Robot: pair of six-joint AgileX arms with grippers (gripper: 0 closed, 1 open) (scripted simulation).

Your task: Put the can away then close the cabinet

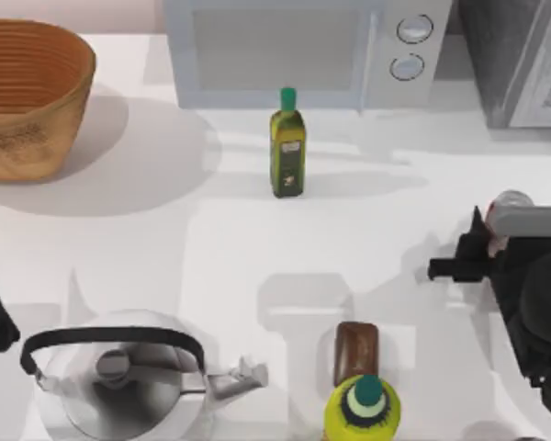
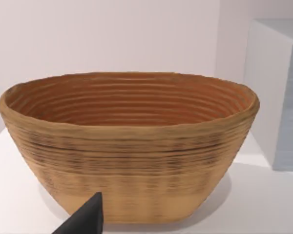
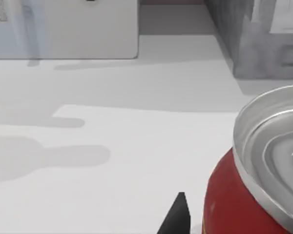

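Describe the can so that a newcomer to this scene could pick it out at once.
Start at the dark grey cabinet in the table's far right corner, then come forward along the right edge to the right claw. The can stands beside it: short, red, with a silver top, unlike the taller green oil bottle and the yellow bottle.

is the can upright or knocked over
Upright. The right wrist view shows the can with its silver top facing up over the red side, standing on the table next to the right gripper.
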